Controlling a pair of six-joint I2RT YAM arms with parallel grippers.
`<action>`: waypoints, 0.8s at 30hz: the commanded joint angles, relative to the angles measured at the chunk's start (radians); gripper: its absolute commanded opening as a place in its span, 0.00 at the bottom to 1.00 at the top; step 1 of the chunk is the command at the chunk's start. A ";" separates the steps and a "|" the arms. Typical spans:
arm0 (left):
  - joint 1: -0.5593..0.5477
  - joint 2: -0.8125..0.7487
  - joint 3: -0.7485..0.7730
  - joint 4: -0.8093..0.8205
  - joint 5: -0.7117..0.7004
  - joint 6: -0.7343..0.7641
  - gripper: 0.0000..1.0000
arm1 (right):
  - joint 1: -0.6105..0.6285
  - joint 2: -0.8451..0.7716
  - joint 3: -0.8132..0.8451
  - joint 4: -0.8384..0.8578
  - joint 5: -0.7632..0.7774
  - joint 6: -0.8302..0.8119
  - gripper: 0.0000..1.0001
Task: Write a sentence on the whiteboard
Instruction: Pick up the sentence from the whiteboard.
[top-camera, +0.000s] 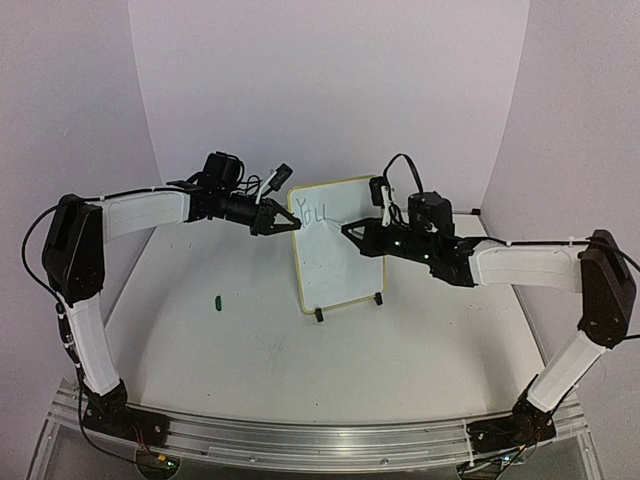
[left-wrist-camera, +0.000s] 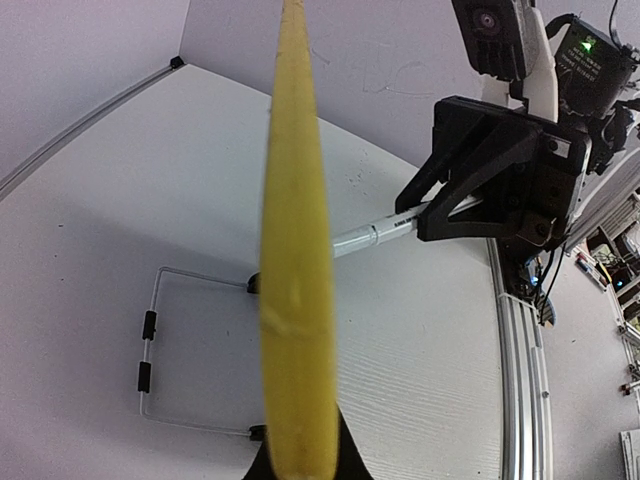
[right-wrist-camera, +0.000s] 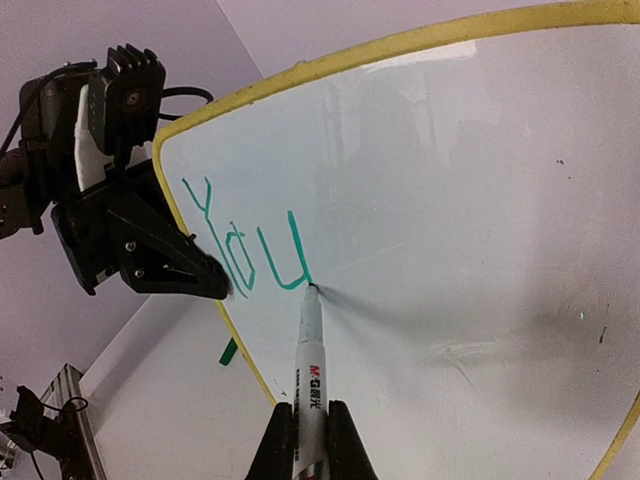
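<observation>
Whiteboard (top-camera: 340, 265), one, pinched by left gripper (top-camera: 287, 222); one marker (right-wrist-camera: 308, 350) pinched by right gripper (top-camera: 350, 231).

I hold both arms up from their bases at the near edge of the table (top-camera: 250, 345), elbows out to the sides, forearms reaching inward toward each other and roughly level. The left gripper (top-camera: 284, 222) is clamped on the left edge of the whiteboard (top-camera: 345, 262), one finger on each face. The right gripper (top-camera: 352, 231) points left, closed around a marker (right-wrist-camera: 309, 362). The two grippers are near each other, not touching.
</observation>
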 joint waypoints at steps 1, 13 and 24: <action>-0.014 0.015 0.027 -0.068 0.002 0.019 0.00 | -0.007 -0.013 -0.013 0.015 0.015 0.007 0.00; -0.014 0.013 0.027 -0.068 0.001 0.018 0.00 | -0.006 -0.108 -0.029 0.012 0.032 -0.005 0.00; -0.016 0.017 0.027 -0.068 0.001 0.018 0.00 | -0.007 -0.108 0.023 0.003 0.066 -0.038 0.00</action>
